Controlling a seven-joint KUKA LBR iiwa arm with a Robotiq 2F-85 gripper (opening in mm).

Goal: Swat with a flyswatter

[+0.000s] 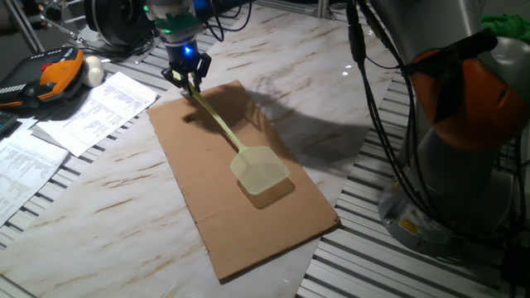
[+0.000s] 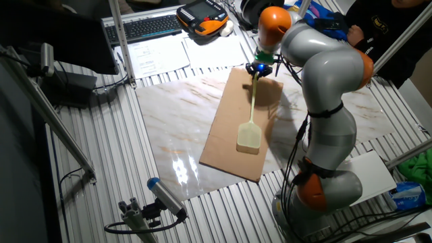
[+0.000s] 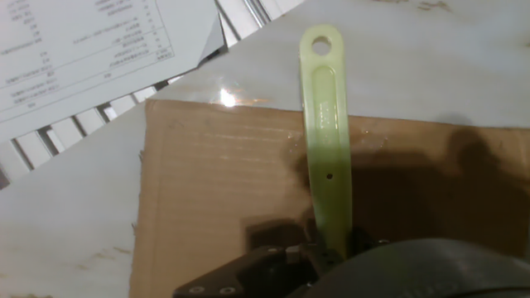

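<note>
1. Marble table: carrying everything below; printed papers lying at its far side.
2. Cardboard sheet: lying flat on the table, serving as the swatting surface.
3. Flyswatter: lying slantwise over the cardboard, its handle end sitting in the gripper, its mesh head resting on or just above the sheet; contact cannot be told.
4. Gripper: clamping the handle near its end, with the hanging hole jutting past the fingers in the hand view.
5. Step in hand, as judged: the swatter is sitting at the low end of a stroke.
6. Next move, as judged: calling for lifting the head clear, then bringing it down flat, grip holding firm.
</note>
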